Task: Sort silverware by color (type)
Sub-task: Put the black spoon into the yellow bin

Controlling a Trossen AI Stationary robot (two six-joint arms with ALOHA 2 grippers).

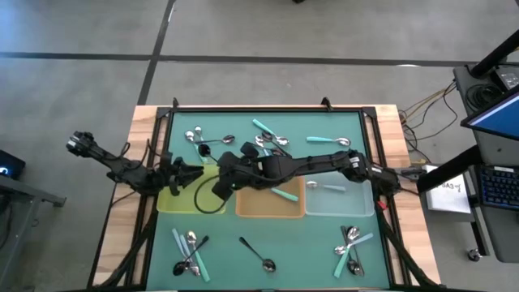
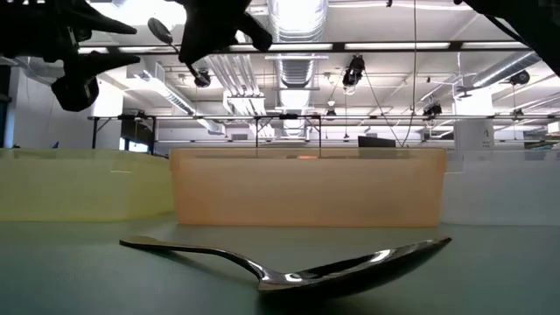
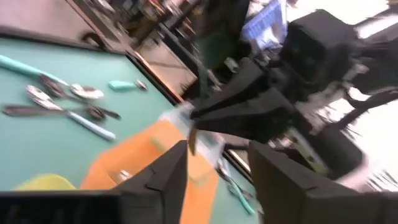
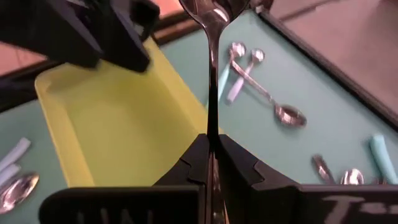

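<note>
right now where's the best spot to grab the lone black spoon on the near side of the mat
Grip the black spoon at mid-handle, coming straight down from above with the fingers across its length. It lies flat and alone on the green mat, angled with the bowl toward the near edge; the low view shows the handle arching slightly off the surface, probably leaving room for fingertips.

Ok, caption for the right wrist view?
Right end effector clamps a black-handled spoon above the yellow tray.
</note>
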